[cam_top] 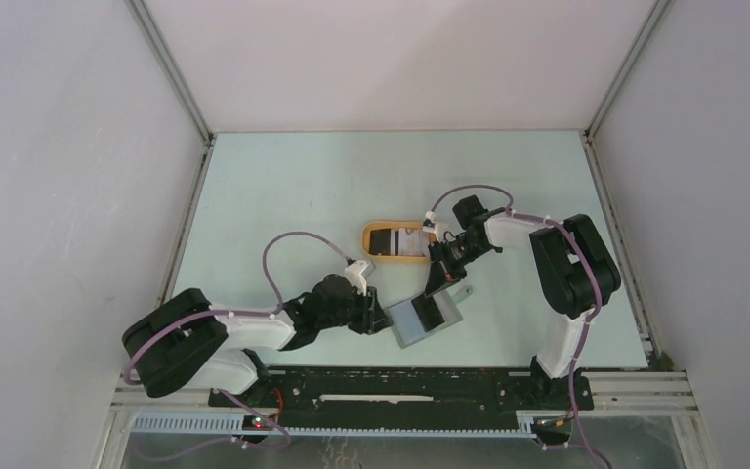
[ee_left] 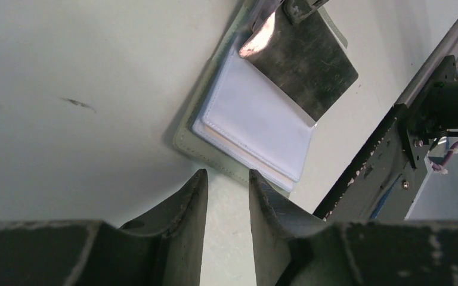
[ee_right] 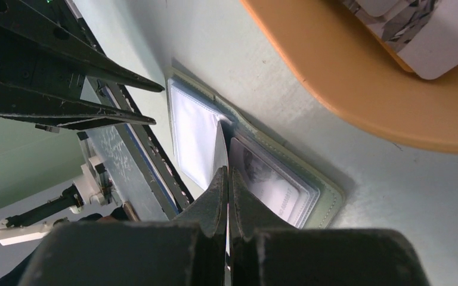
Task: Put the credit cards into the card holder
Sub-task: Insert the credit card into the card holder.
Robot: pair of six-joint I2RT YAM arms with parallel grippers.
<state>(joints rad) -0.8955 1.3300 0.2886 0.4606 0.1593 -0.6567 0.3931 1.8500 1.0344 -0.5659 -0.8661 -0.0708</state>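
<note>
Pale green table [cam_top: 283, 186]: we see the card holder [cam_top: 408, 324] lying open near the front edge. Right gripper [cam_top: 442, 281] pinches a black card [ee_left: 304, 65] tilted over its clear sleeves [ee_left: 256, 119]. Left gripper [ee_left: 228, 179] sits just beside the holder, narrow gap, holding nothing. More cards [cam_top: 408, 241] lie in the orange tray [cam_top: 365, 238].

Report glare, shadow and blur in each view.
Top external: even light, only faint shadows on the table. Left wrist: pink-white glare on a corner of the black card; the card holder casts a shadow leftward. Right wrist: near jaws dark and blurred, the holder's clear sleeve washed out.
</note>
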